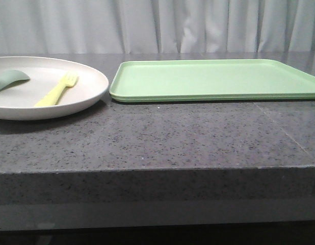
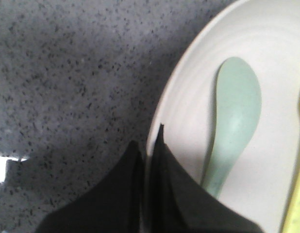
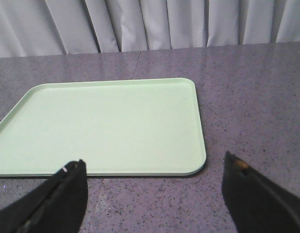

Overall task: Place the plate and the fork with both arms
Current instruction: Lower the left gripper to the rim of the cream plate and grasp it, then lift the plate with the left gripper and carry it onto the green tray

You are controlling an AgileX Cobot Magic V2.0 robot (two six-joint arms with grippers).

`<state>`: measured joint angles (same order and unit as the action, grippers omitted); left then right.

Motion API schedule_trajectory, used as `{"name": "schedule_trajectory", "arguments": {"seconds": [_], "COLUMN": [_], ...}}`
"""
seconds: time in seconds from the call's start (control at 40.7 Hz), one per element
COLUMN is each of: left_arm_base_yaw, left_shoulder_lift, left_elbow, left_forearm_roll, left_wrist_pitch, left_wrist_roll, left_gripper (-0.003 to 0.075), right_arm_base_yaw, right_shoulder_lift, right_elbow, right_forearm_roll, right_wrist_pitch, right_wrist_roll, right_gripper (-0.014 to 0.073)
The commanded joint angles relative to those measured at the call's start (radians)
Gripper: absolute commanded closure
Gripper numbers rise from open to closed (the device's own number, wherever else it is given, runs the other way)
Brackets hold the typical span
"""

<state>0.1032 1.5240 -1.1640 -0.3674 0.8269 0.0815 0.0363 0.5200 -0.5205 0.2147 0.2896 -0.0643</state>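
Observation:
The cream-white plate (image 1: 83, 97) sits at the left on the dark speckled counter. On it lie the pale yellow fork (image 1: 56, 93) and a grey-green spoon (image 1: 9, 79). In the left wrist view my left gripper (image 2: 147, 138) is shut on the plate's rim (image 2: 162, 116), one finger outside and one inside, next to the spoon (image 2: 235, 116). The fork (image 2: 298, 194) shows only as a yellow strip at the picture's edge. My right gripper (image 3: 155, 165) is open and empty over the counter, just in front of the tray. Neither gripper shows in the front view.
A flat rectangular light-green tray (image 1: 213, 79) lies on the counter to the right of the plate; it also shows in the right wrist view (image 3: 106, 126). The counter's front edge (image 1: 157, 171) runs across the front view. A pale curtain hangs behind.

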Motion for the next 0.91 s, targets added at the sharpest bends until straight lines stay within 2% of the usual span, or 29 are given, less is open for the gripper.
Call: {"name": "schedule_trajectory", "arguments": {"seconds": [0.0,0.196,0.393,0.663,0.884], "left_arm_base_yaw": [0.025,-0.007,-0.125,-0.353,-0.468], "left_shoulder_lift": [-0.048,-0.036,0.047,0.257,0.456], "left_elbow": [-0.051,-0.105,-0.225,-0.49,-0.737], "left_forearm_roll": [-0.148,-0.251,-0.255,-0.255,-0.231], "left_wrist_pitch": [-0.021,-0.015,-0.005,-0.008,0.01], "left_wrist_roll": [0.084,0.131,0.12,0.039,-0.068], "left_gripper": [0.0738,0.0738,0.0738,0.0738,0.0738], "right_arm_base_yaw": [0.001,0.001,0.001,0.001,0.001], "right_shoulder_lift": [0.008,0.008,0.008,0.008,0.008], "right_elbow": [-0.04,-0.04,-0.04,-0.04,-0.04], "right_forearm_roll": [-0.007,-0.007,-0.007,-0.007,-0.007], "right_wrist_pitch": [-0.066,-0.066,-0.066,-0.058,-0.052], "right_wrist_roll": [-0.004,-0.004,-0.004,-0.004,-0.004], "right_gripper": [0.0002,0.0002,0.0002,0.0002,0.0002]}}
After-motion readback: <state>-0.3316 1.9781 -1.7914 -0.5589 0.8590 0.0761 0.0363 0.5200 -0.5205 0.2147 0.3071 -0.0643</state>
